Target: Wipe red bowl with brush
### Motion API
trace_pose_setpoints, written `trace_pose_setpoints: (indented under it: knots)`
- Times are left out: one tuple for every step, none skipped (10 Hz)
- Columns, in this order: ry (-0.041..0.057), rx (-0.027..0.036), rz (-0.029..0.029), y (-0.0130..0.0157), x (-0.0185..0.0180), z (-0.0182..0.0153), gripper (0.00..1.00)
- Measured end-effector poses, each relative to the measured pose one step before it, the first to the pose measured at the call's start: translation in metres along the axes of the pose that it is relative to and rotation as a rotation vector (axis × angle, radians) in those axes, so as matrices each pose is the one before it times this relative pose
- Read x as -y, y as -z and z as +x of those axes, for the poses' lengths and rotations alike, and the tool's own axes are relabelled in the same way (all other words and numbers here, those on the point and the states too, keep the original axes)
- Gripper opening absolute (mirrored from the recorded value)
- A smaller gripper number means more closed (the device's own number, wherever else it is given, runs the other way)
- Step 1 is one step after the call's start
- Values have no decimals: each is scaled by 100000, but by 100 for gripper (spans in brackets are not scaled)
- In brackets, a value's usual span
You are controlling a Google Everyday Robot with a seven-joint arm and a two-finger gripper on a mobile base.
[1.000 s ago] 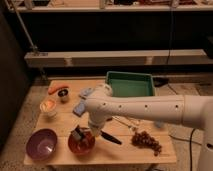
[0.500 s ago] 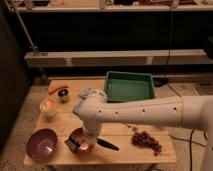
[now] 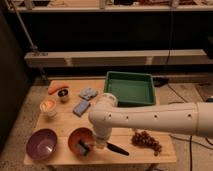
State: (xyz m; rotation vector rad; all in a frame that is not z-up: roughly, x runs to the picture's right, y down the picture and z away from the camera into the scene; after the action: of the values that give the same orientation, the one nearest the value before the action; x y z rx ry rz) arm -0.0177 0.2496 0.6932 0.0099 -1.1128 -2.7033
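Observation:
The red bowl (image 3: pixel 78 136) sits near the front edge of the wooden table (image 3: pixel 65 125), left of centre. The brush (image 3: pixel 85 146) has its blocky grey head down inside the bowl's front half, and its slim black handle sticks out to the right over the table. My gripper (image 3: pixel 101 144) hangs at the end of the white arm, just over the bowl's right rim. It is shut on the brush between head and handle tip. The wrist hides most of the fingers.
A purple bowl (image 3: pixel 41 144) stands left of the red one. Behind are a cream cup (image 3: pixel 48 106), a carrot (image 3: pixel 58 88), a small dark cup (image 3: pixel 63 94) and two blue-grey sponges (image 3: pixel 88 93) (image 3: pixel 81 107). A green tray (image 3: pixel 130 87) is at the back right, grapes (image 3: pixel 146 141) at the front right.
The brush head has swept inside the red bowl, from its back towards the front left and now to the front middle, with the gripper moving along.

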Motion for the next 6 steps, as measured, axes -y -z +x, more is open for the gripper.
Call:
trace_pose_setpoints:
  knots:
    - [-1168, 208, 26, -64, -260, -401, 0]
    - [-1493, -33, -29, -3, -368, -296, 0]
    - [-2342, -271, -404, 141, -885, -358, 0]
    - [-1104, 137, -404, 220, -1055, 26, 0]
    - [-413, -496, -488, 165, -801, 363, 0]
    - [-203, 851, -56, 119, -936, 296, 0]
